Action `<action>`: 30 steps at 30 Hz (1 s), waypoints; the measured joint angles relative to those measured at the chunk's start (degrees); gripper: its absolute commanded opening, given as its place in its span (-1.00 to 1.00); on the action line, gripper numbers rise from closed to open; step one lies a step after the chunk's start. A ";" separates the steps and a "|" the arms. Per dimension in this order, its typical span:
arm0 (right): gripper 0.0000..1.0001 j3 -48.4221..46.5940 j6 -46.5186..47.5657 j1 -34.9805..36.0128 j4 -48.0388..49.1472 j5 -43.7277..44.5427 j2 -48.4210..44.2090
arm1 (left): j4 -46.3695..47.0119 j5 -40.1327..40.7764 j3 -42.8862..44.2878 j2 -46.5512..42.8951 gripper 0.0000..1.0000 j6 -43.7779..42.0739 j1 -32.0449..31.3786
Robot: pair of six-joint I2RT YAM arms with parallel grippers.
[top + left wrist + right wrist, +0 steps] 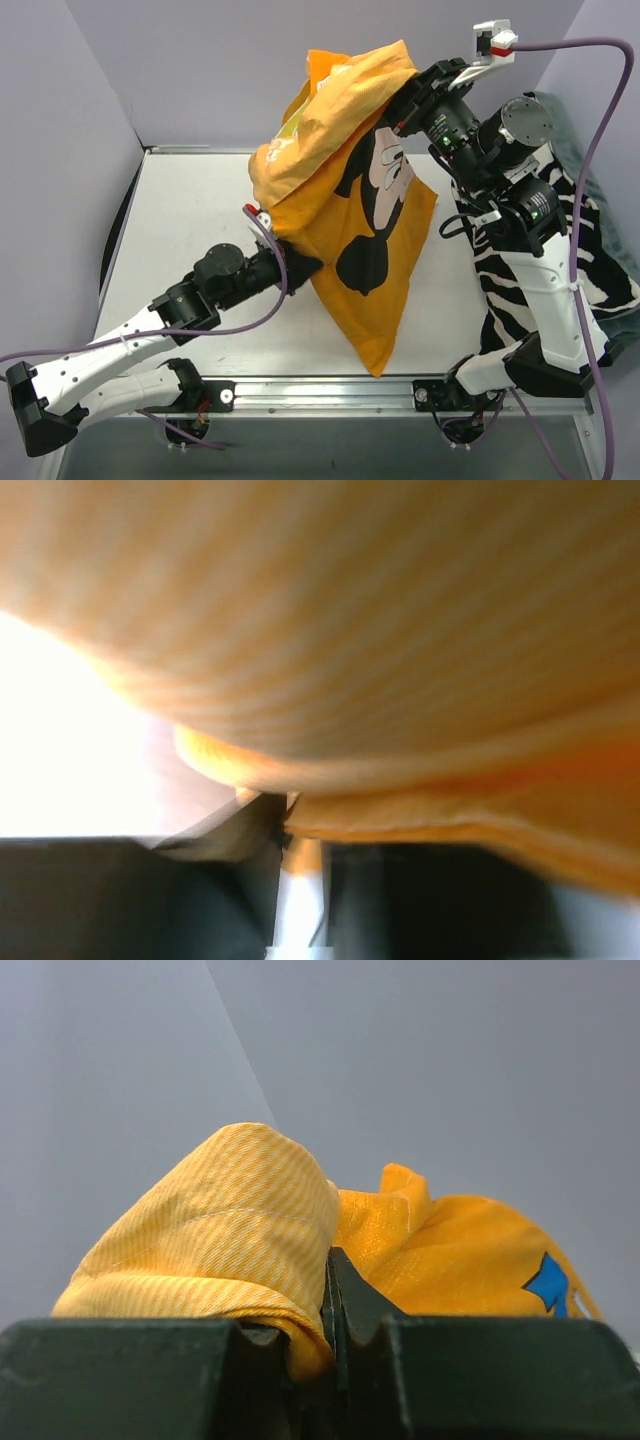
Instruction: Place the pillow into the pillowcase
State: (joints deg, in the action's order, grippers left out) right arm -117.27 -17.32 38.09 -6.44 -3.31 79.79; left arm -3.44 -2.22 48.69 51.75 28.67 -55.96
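**A:** What lies around it?

**B:** A zebra-striped fabric sprawls along the tabletop's right edge, under the right arm. A grey-green cloth sits at the far right corner, and a purple cable loops above that arm.

**A:** And the pillowcase?

**B:** It is orange and bulging, held up over the tabletop's middle. The Mickey face is on the side toward the right edge, and the lowest corner points at the near edge. The right gripper is clamped on a bunched fold at its top. The left gripper is pressed against its left side, fingers close together at a hem. I cannot tell whether they pinch it.

**A:** The surroundings?

**B:** A white tabletop, a metal rail along the near edge, and plain grey walls.
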 measured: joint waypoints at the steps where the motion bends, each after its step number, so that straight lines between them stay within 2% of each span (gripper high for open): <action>1: -1.00 -0.17 -0.61 -0.02 0.31 -0.20 0.09 | -0.22 3.10 0.44 0.15 -1.00 -0.68 0.81; 4: -1.00 -0.87 -2.05 -0.02 1.95 -0.83 0.98 | -0.66 9.66 2.38 0.57 -1.00 -3.52 6.34; 8: -1.00 -3.76 -3.63 -0.24 5.68 -1.51 5.44 | -0.74 15.50 5.44 0.24 -1.00 -6.03 19.06; 10: -1.00 -7.23 -4.35 -0.81 7.30 -1.64 9.90 | -0.66 17.62 8.26 0.22 -1.00 -7.74 25.05; 13: -1.00 -18.18 -7.50 -2.58 9.75 -1.75 21.09 | 0.28 20.09 13.55 0.20 -1.00 -11.54 30.84; 16: -1.00 -25.57 -12.85 -4.39 12.87 -2.03 30.64 | 1.14 20.94 19.85 0.09 -1.00 -16.52 31.76; 20: -1.00 -25.75 -19.23 -6.03 13.77 -1.97 35.78 | 2.08 20.20 25.83 -1.64 -1.00 -20.92 31.78; 22: -1.00 -23.85 -21.35 -6.51 14.21 -2.34 36.04 | 2.21 19.06 27.93 -2.82 -1.00 -22.14 31.78; 26: -1.00 -13.84 -23.45 -6.64 17.57 -4.70 31.21 | 0.57 12.50 31.78 -3.41 -1.00 -22.93 31.78; 27: -0.93 -10.54 -23.41 -6.69 17.70 -5.20 28.89 | -0.33 9.53 32.94 -3.15 -1.00 -22.58 31.78; 28: -0.70 -6.88 -23.34 -7.06 17.29 -6.14 26.16 | -1.07 6.40 33.83 -2.64 -1.00 -21.77 31.80; 29: -0.36 -2.89 -22.97 -7.63 16.59 -6.80 23.06 | -1.44 3.39 34.21 -2.21 -1.00 -20.87 31.71; 30: 0.55 1.29 -22.88 -8.55 15.08 -7.06 19.28 | -1.60 0.44 34.01 -1.75 -1.00 -19.54 31.32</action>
State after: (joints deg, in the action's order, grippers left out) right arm -115.98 -40.21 29.54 8.64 -10.37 99.07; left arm -5.04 -1.78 82.70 50.00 9.13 -24.64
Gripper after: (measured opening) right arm 0.209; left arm 0.009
